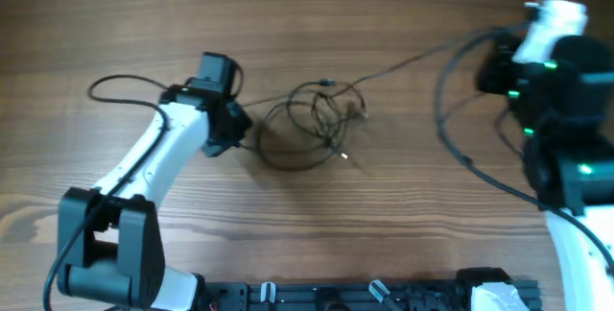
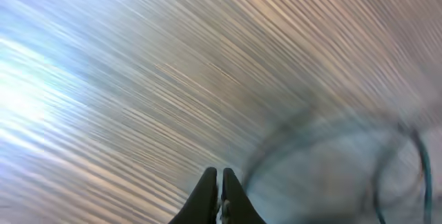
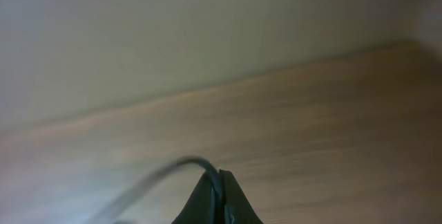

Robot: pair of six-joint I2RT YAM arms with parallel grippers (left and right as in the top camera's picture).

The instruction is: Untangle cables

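The cables [image 1: 321, 114] lie in a loose tangle of loops near the centre of the wooden counter [image 1: 384, 215]; the left claw [image 1: 242, 124] sits at the tangle's 9 o'clock edge, its fingers pressed fully together in the blurred wrist view, though whether a strand is pinched between them I cannot tell; one cable runs taut from the tangle toward 2 o'clock; the right claw [image 3: 219, 193] is closed tight on it, the cable trailing from its tips toward 8 o'clock.
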